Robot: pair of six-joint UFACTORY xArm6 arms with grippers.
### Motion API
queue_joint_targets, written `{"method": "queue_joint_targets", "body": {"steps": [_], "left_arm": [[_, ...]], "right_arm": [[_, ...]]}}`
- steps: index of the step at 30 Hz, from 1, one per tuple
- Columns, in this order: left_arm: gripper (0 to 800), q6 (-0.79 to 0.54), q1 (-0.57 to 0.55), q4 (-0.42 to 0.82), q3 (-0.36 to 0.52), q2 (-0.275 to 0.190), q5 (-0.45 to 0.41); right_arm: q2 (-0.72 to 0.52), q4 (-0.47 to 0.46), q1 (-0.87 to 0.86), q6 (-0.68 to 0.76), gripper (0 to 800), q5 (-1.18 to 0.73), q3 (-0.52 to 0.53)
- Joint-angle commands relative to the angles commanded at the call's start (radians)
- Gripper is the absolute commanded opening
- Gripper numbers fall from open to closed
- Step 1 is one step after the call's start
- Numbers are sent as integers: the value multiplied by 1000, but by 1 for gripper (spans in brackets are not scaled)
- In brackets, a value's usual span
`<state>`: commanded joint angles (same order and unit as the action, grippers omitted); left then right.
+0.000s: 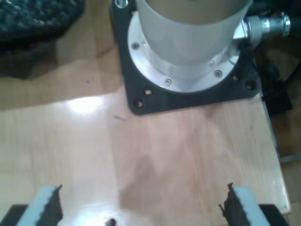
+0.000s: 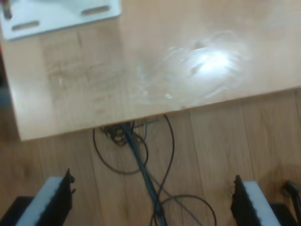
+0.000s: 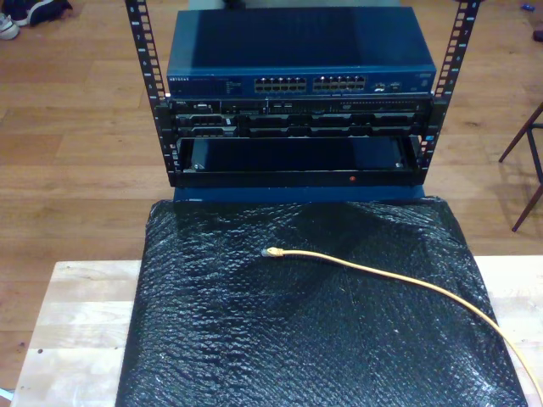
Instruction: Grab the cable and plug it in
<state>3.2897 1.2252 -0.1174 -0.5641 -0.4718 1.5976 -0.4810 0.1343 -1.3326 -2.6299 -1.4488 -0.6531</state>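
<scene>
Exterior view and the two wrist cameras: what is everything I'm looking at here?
cable: one, yellow-orange, lying on the mat, plug toward the rack
mat: one, black, bubbly, covering the table
table: one, pale wood, under the mat
switch: one, blue, top of the rack
rack: one, black, behind the mat
floor cables: several, dark, on the wood floor
bracket: one, white, on the table
arm base: one, silver on a black plate
my first gripper: open
my second gripper: open
</scene>
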Motion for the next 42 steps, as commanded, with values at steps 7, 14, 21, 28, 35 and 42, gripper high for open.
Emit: {"method": "queue_joint_targets", "body": {"steps": [7, 14, 21, 28, 35, 42], "left_arm": [[800, 132, -120, -68, -58, -2, 78], [800, 249, -241, -103, -72, -3, 114], [800, 318, -305, -175, -71, -3, 110], [800, 442, -407, -192, -68, -3, 104], [800, 503, -450, -241, -60, 3, 86], [800, 549, -496, -245, -28, 5, 44]], "right_arm": [[83, 135, 34, 110, 798, -124, -143], [155, 279, 35, 172, 798, -265, -242], [164, 322, 95, 235, 797, -293, -273], [164, 396, 164, 322, 797, -295, -281], [163, 453, 249, 393, 797, -295, -281], [163, 548, 318, 453, 797, -295, -282]]}}
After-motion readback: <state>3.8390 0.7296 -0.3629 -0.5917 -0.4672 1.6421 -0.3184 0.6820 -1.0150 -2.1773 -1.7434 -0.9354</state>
